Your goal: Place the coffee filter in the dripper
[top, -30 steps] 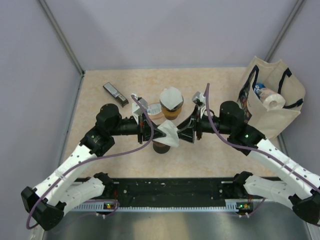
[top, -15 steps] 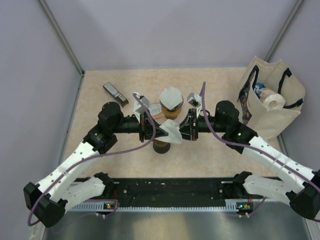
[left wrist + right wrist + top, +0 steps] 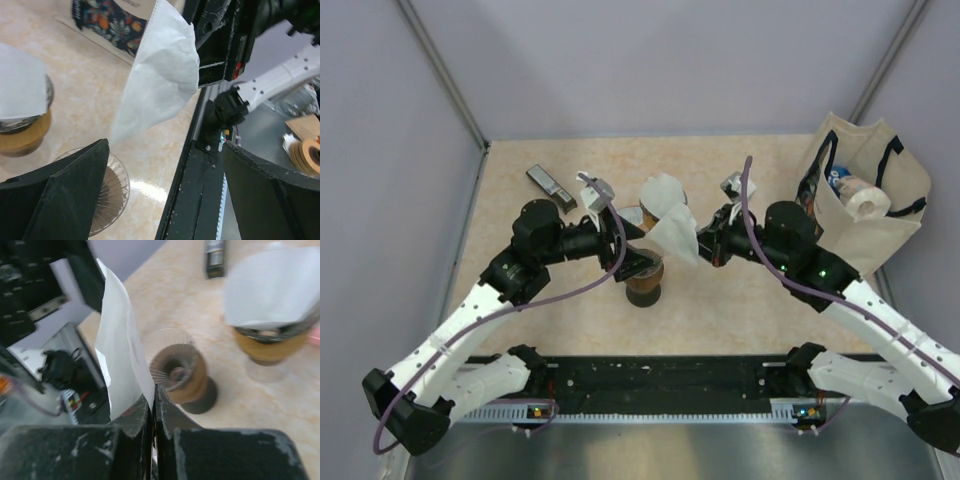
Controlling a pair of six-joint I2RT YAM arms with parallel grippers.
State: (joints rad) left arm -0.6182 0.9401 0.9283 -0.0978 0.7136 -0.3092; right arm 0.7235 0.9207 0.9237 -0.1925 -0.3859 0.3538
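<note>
- Here the coffee filter hangs in the air beside the dripper — not yet in it.
- The right gripper is pinched tight on the filter's edge.
- The left gripper stands wide apart over the dripper, holding nothing.
- Judged step: handing over — next, the left gripper must go back to the filter.
</note>
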